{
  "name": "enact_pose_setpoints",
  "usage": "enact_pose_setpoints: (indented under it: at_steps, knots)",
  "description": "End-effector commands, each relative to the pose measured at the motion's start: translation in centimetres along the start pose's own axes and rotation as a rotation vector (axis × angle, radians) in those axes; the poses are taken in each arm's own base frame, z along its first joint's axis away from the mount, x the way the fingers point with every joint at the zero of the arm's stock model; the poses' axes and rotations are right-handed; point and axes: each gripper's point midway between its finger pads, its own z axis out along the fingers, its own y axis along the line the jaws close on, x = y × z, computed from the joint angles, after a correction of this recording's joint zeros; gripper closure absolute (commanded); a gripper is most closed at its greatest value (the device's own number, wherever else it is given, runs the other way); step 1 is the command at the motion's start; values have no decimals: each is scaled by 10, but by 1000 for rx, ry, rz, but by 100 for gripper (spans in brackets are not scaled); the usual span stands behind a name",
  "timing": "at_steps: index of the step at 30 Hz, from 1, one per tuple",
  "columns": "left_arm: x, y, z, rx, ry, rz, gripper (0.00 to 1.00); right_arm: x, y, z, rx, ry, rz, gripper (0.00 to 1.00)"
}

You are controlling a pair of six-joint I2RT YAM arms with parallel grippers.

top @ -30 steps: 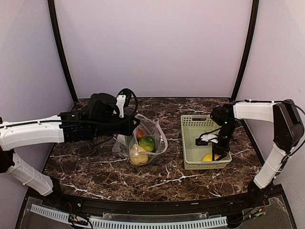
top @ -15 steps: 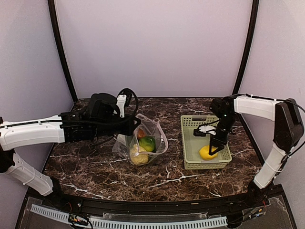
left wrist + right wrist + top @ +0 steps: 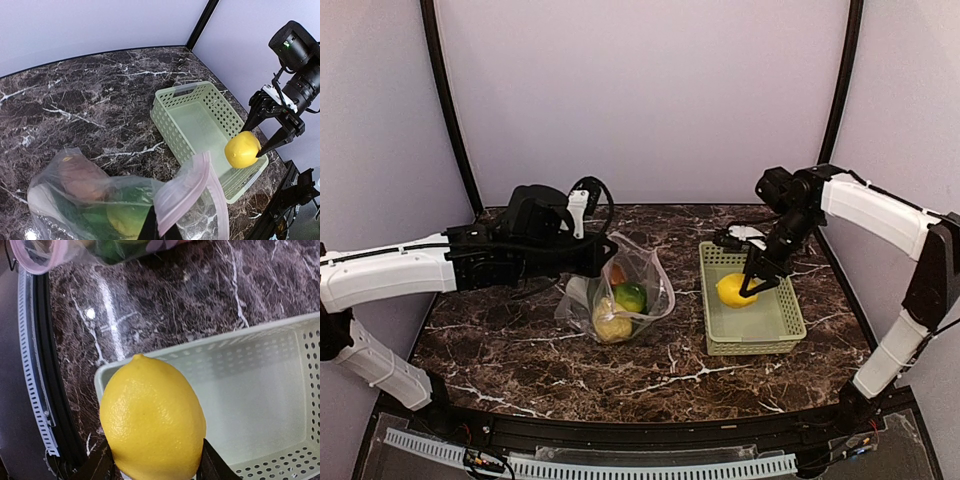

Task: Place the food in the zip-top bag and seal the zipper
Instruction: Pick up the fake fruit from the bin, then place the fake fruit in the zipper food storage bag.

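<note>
My right gripper (image 3: 742,288) is shut on the yellow lemon (image 3: 734,290) and holds it in the air above the light green basket (image 3: 775,340); the lemon fills the right wrist view (image 3: 152,419) and shows in the left wrist view (image 3: 242,149). My left gripper (image 3: 603,262) is shut on the mouth edge of the clear zip-top bag (image 3: 645,265) and holds it up and open. In the left wrist view the pinkish zipper strip (image 3: 187,192) is pinched at the bottom. Inside the bag lie a green lime (image 3: 630,297), a yellow fruit (image 3: 611,325) and an orange fruit (image 3: 616,275).
The basket stands right of the bag, and its floor (image 3: 260,405) shows nothing in it. Dark marble table (image 3: 690,375) runs to a black front rail. Purple walls close in the back and sides.
My right gripper has lifted the lemon out of the basket's near end, up and toward the back left. The left gripper and the bag have shifted only slightly.
</note>
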Motion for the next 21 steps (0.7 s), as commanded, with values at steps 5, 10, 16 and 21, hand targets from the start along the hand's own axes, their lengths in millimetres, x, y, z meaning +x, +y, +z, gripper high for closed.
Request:
enact_pose_setpoints:
  at_steps: [5, 10, 16, 21]
  knots:
    - [-86, 5, -62, -144, -168, 154, 99, -81, 66, -82, -204, -306, -49, 63]
    - [-58, 2, -40, -125, -34, 142, 99, -110, 88, -111, -252, -415, -102, 63]
    - [-26, -10, -10, -60, 75, 69, 99, -128, 103, -117, -284, -453, -142, 63]
    - [-26, -16, -4, -34, 66, 50, 99, -135, 112, -113, -318, -470, -151, 62]
